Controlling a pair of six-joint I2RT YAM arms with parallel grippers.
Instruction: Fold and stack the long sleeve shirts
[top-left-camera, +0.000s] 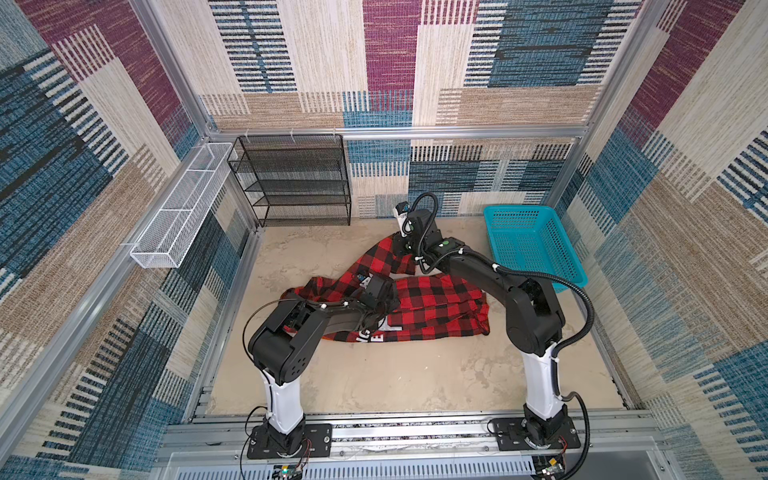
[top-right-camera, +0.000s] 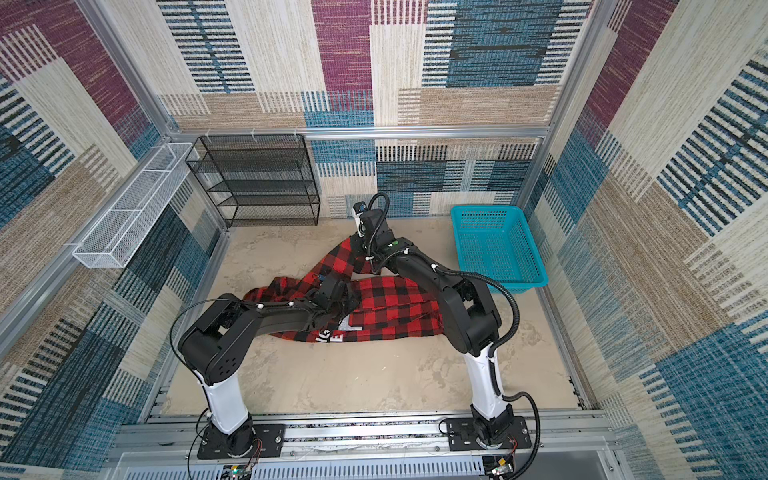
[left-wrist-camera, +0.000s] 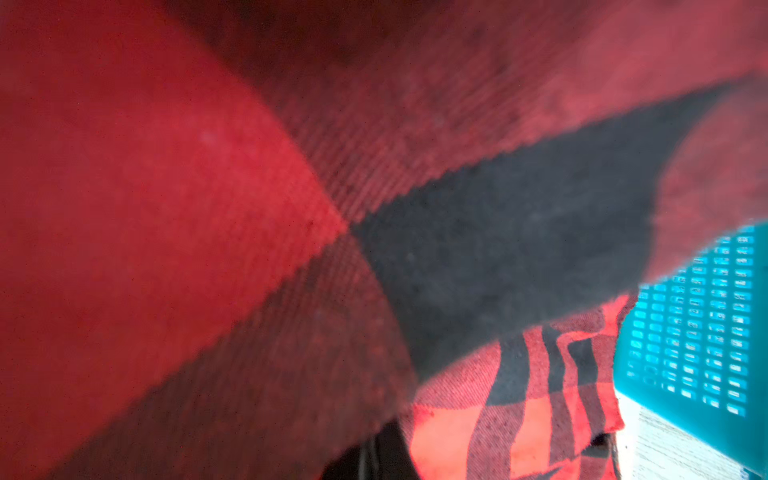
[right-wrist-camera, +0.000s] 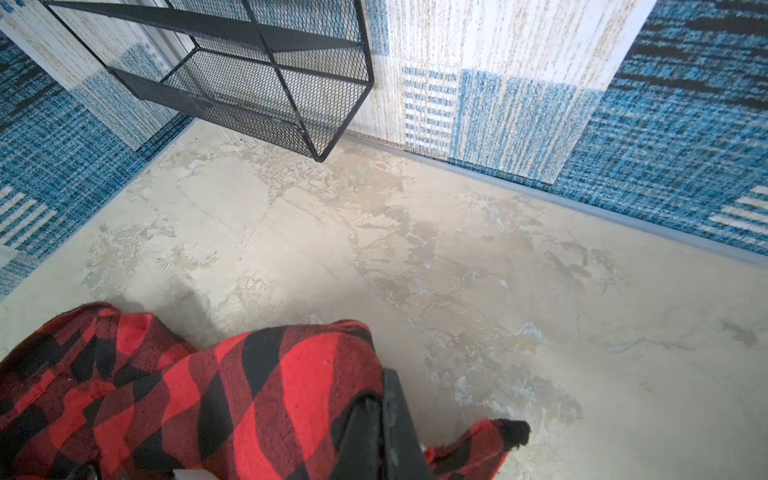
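Left gripper (top-left-camera: 376, 291): closed tight and sunk into the shirt. Its jaws are hidden by cloth that hangs right over the wrist camera, so the grip looks like a pinch on a raised fold.
Right gripper (top-left-camera: 401, 247): closed tight, tilted well over. In the right wrist view the check cloth bunches on both sides of its black fingers (right-wrist-camera: 390, 407), so it holds a sleeve end.
Shirt (top-left-camera: 436, 303): red-and-black check flannel, crumpled on the table (top-left-camera: 374, 374). The body spreads under and to the near side of the left jaws, and one sleeve runs from there up to the right jaws.
Lettering (top-left-camera: 388, 328): white block letters on the shirt's near edge, just on the near side of the left jaws and partly hidden by the left arm.
Basket (top-left-camera: 519, 207): teal plastic, on the outer side of the right jaws and apart from the shirt. The left wrist view shows it past the cloth edge (left-wrist-camera: 698, 324).
Rack (top-left-camera: 291, 178): black mesh shelves against the back wall, beyond both jaws.
Wire tray (top-left-camera: 174, 216): white, on the side frame, well away from the left jaws.
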